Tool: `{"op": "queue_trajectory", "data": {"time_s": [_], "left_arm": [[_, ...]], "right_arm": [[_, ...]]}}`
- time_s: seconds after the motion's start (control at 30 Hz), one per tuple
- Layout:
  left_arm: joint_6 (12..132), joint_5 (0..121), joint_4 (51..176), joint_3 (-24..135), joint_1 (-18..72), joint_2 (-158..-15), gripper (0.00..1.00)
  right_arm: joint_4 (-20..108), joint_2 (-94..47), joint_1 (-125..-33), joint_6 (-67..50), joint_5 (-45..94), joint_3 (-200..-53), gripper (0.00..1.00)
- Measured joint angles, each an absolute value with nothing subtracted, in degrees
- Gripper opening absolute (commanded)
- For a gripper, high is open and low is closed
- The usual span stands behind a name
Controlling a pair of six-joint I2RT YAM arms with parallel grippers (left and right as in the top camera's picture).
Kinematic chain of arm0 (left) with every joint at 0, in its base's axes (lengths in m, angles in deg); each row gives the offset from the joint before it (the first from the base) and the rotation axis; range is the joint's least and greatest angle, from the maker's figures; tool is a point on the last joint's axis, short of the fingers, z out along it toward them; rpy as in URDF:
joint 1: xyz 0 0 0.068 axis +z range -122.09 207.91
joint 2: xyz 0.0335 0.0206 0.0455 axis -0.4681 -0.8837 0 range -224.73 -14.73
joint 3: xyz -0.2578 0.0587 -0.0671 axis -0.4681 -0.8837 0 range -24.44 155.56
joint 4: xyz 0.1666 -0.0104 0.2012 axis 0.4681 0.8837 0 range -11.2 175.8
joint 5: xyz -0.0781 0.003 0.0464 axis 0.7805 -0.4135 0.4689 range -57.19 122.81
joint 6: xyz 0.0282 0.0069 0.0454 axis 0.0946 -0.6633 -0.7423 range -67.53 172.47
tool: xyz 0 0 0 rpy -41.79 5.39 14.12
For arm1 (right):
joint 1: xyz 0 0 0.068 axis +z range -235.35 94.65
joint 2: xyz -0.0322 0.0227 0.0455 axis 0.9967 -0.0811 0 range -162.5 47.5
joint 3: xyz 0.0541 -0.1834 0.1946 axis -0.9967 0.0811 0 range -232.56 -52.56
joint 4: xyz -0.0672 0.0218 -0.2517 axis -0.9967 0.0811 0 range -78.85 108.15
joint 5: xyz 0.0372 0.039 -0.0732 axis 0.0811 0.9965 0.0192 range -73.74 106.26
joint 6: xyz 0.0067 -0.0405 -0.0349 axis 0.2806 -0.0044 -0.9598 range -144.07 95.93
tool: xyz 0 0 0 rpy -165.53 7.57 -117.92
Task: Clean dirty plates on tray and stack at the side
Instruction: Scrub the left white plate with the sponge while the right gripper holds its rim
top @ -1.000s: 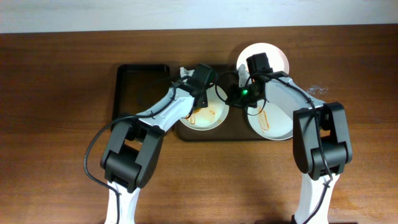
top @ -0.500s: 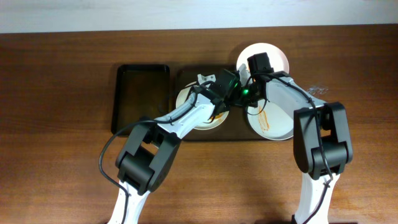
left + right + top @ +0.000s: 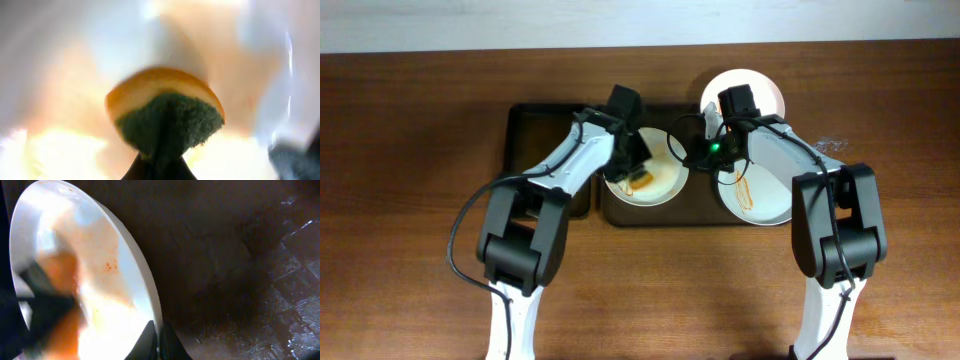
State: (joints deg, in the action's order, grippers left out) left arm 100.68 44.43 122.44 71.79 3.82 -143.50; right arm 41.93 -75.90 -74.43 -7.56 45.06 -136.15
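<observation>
A white plate smeared with orange sauce (image 3: 665, 182) lies on the dark brown tray (image 3: 650, 213). My left gripper (image 3: 632, 166) is shut on an orange sponge with a green scouring side (image 3: 640, 180) and presses it on the plate's left part. In the left wrist view the sponge (image 3: 165, 112) fills the middle, against the blurred plate (image 3: 60, 75). My right gripper (image 3: 692, 156) is shut on the plate's right rim; the right wrist view shows the fingers (image 3: 159, 340) pinching the rim of the plate (image 3: 85, 270). A second dirty plate (image 3: 760, 197) lies under my right arm.
A clean white plate (image 3: 760, 92) sits behind the tray at the right. A black rectangular tray (image 3: 545, 140) stands to the left of the brown one. The wooden table (image 3: 410, 220) stretches around them. The tray's dark surface (image 3: 240, 255) fills the right part of the right wrist view.
My left arm has swept the sponge across the plate, first to the right, then back to the left. The right gripper and its plate rim have not moved.
</observation>
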Motion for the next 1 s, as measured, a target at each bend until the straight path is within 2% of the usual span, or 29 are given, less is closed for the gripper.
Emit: {"op": "queue_trajectory", "data": {"time_s": [0.1, 0.23, 0.33, 0.5, 0.6, 0.73, 0.87, 1.0], "left_arm": [[97.42, 53.87, 124.45, 71.2, -1.21, -143.65, 0.0], [95.28, 56.36, 118.74, 70.33, -3.24, -144.0, 0.0], [94.91, 54.24, 112.78, 70.15, -2.17, -144.46, 0.0], [95.15, 43.84, 111.2, 71.02, 3.18, -144.48, 0.0], [94.89, 36.65, 114.57, 73.47, 4.93, -144.83, 0.0], [93.62, 29.74, 128.3, 78.17, 3.64, -145.9, 0.0], [93.53, 29.37, 132.51, 78.5, 0.97, -145.88, 0.0], [88.4, 37.43, 130.02, 78.5, -2.92, -145.92, 0.0]], "right_arm": [[41.96, -75.9, -74.43, -7.58, 45.06, -136.15, 0.04], [41.98, -75.94, -74.43, -8.0, 44.93, -136.13, 0.04], [41.63, -76.01, -74.45, -7.98, 44.82, -136.15, 0.04], [41.54, -76.01, -74.43, -7.8, 44.86, -136.15, 0.04], [41.54, -76.01, -74.43, -7.8, 44.86, -136.15, 0.04], [41.54, -76.01, -74.43, -7.76, 44.88, -136.15, 0.04], [41.56, -76.01, -74.43, -7.78, 44.88, -136.15, 0.04], [41.58, -76.01, -74.43, -7.78, 44.88, -136.15, 0.04]]}}
